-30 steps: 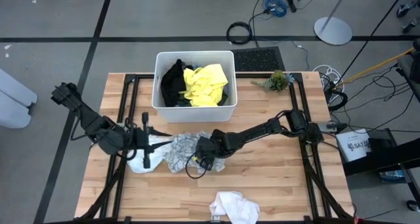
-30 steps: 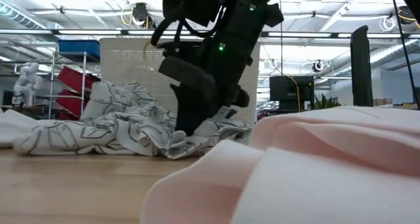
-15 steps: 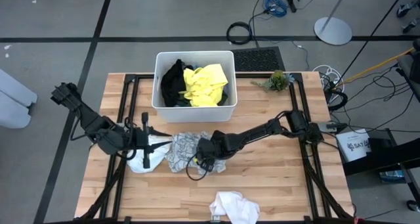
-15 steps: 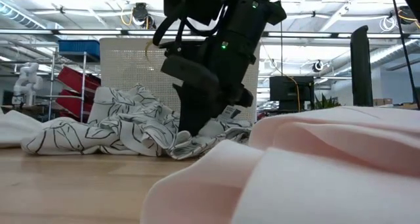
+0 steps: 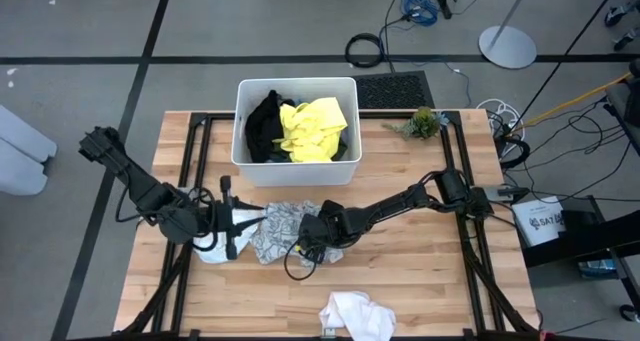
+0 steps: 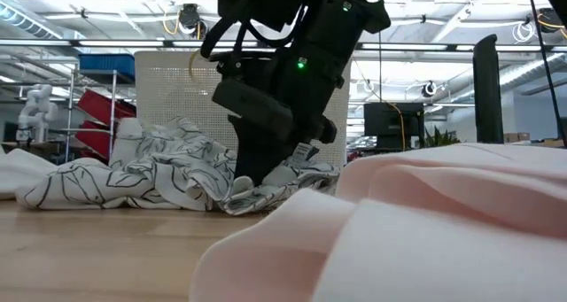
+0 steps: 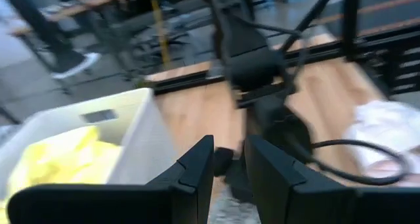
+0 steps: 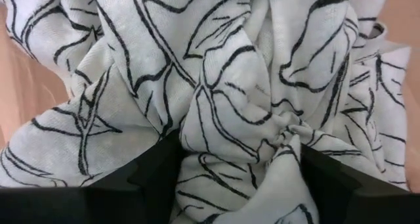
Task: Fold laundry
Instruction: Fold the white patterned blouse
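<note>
Laundry lies in 3 places. Nearest the table's front edge sits a small white cloth [image 5: 356, 315]. At mid-table the patterned garment [image 5: 277, 228] lies bunched between the 2 arms: the right gripper [image 5: 312, 243] has its fingers [image 8: 157, 171] spread wide and clamped on a gathered fold, while the left gripper [image 5: 229, 231] hangs empty above the table with narrowly set fingers [image 7: 197, 168]. Farthest back, the white tub [image 5: 296, 165] holds yellow cloth [image 5: 312, 128] and black cloth [image 5: 265, 124].

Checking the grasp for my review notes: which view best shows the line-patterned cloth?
The right wrist view: the line-patterned cloth fills it, bunched between the right gripper fingers. The high view shows it small and crumpled, the low view side-on behind the arm, the left wrist view barely.
</note>
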`<move>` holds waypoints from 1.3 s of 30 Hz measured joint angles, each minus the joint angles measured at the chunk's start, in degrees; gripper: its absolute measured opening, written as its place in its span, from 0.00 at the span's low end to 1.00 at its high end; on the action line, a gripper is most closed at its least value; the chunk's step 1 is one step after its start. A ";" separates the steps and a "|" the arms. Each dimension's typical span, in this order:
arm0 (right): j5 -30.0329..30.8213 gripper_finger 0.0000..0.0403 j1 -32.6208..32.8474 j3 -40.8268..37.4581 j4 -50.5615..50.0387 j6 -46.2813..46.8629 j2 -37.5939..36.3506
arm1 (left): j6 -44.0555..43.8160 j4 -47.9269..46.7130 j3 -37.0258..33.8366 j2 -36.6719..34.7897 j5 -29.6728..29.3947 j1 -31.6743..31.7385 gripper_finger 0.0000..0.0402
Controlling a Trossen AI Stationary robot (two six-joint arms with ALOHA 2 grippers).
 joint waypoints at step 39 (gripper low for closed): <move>1.69 0.58 1.18 -0.22 2.73 -2.71 -0.69 | 5.67 -8.21 0.02 16.76 19.98 7.74 0.24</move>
